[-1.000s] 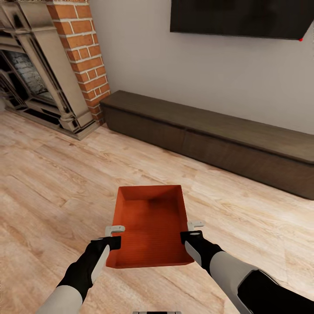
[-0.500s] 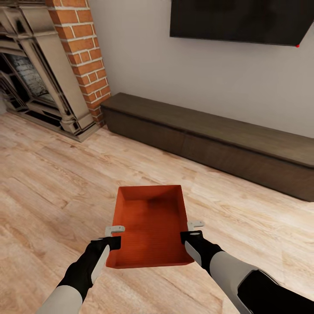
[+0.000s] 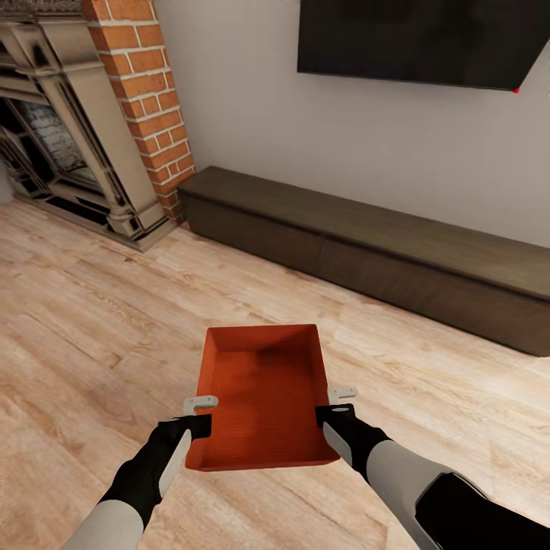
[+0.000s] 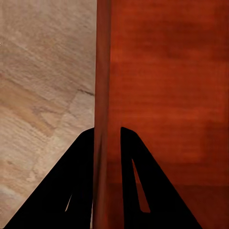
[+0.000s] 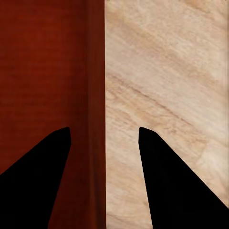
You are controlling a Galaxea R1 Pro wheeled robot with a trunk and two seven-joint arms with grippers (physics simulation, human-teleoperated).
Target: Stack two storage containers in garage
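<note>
Above the light wood floor (image 3: 92, 321), the left gripper (image 4: 107, 136) is clamped on the orange-red container's (image 3: 263, 389) side wall, while the right gripper's (image 5: 104, 136) jaws straddle the opposite wall, spread apart.

Pretty bright, flat, even light all over, no glare. The light wood plank floor (image 3: 92, 305) looks a bit soft and smeary. The orange-red open-top bin (image 3: 263, 393) has a darker patch inside its far end. Wrist views come out blurry.
</note>
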